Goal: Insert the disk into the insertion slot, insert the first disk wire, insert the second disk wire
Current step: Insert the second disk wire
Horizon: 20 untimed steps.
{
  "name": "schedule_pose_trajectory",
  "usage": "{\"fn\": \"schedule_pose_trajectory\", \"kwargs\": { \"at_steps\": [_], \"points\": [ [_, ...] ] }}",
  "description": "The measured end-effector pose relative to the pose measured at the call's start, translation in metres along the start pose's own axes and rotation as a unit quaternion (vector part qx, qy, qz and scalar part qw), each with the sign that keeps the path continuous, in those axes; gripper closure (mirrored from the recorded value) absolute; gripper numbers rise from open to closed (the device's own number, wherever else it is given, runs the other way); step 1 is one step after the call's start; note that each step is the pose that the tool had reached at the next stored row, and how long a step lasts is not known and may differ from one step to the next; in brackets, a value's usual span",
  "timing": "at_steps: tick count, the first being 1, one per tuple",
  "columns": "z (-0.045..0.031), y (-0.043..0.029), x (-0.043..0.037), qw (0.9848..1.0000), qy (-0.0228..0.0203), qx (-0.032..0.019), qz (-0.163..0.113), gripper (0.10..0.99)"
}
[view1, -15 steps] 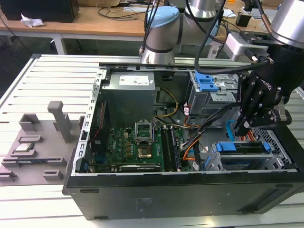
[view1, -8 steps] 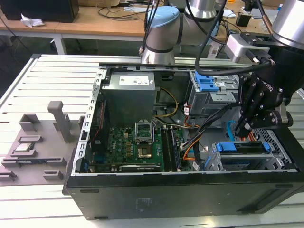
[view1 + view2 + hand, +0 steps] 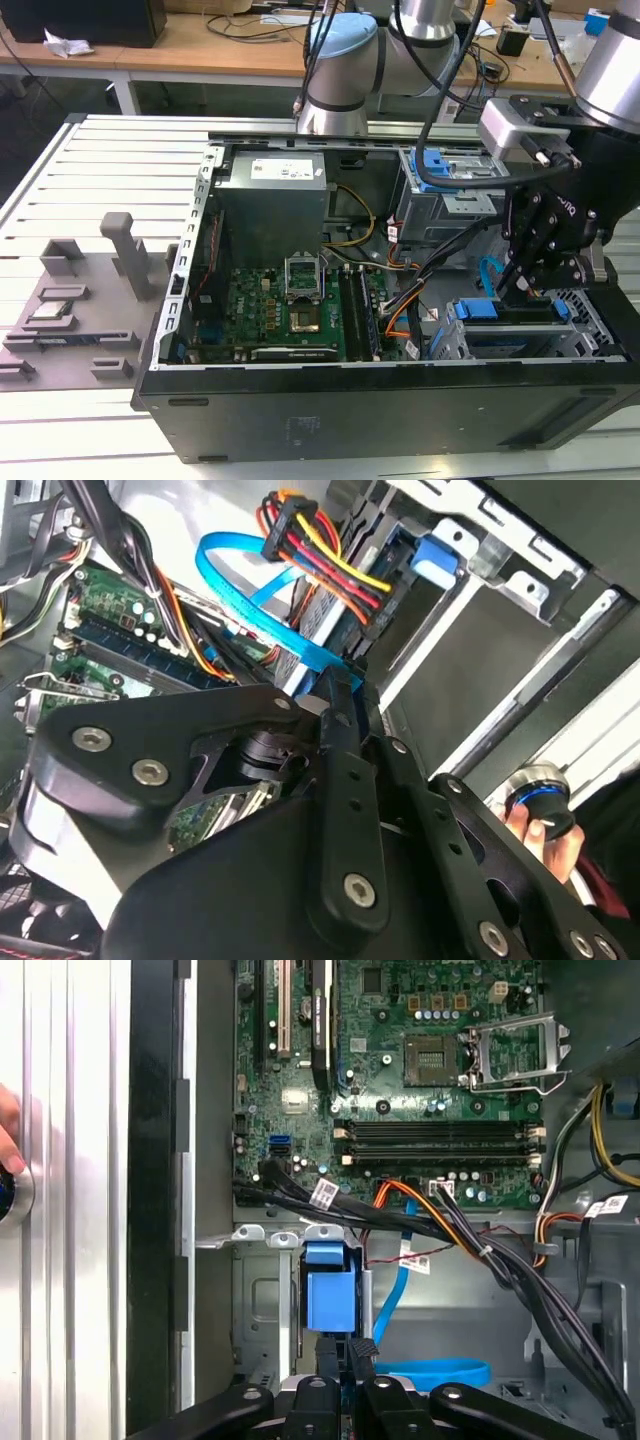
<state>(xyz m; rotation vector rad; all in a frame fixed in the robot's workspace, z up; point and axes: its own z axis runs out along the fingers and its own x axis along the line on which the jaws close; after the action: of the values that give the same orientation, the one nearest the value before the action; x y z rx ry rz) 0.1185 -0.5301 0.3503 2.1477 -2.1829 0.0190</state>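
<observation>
Your gripper (image 3: 527, 285) sits at the drive cage, 4 o'clock in the exterior view; fingers look pinched shut on the blue flat cable (image 3: 430, 1370) beside the disk (image 3: 330, 1295) in its insertion slot (image 3: 520, 345). Align the plug squarely, push gently.

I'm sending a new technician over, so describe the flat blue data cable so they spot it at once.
Start at the open black computer case and go to its corner at the exterior view's right, where the tool hangs over the drive bays. The flat blue data cable loops up just beside it. Its neighbours are round black, red, yellow and orange wires; this one is a bright blue ribbon.
</observation>
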Motion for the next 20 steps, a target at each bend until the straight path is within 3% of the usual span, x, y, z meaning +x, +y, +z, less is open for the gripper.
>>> {"fn": "schedule_pose_trajectory", "kwargs": {
  "at_steps": [7, 10, 12, 13, 20],
  "points": [
    [0.0024, -0.0048, -0.0003, 1.0000, -0.0010, 0.0000, 0.000, 0.929],
    [0.0032, -0.0056, -0.0003, 1.0000, -0.0057, -0.0001, 0.000, 0.929],
    [0.0038, -0.0061, -0.0004, 0.9999, -0.0129, -0.0002, -0.001, 0.929],
    [0.0040, -0.0068, -0.0004, 0.9999, -0.0137, -0.0002, -0.001, 0.929],
    [0.0072, -0.0074, 0.0021, 0.9999, -0.0137, -0.0002, -0.001, 0.929]
  ]
}}
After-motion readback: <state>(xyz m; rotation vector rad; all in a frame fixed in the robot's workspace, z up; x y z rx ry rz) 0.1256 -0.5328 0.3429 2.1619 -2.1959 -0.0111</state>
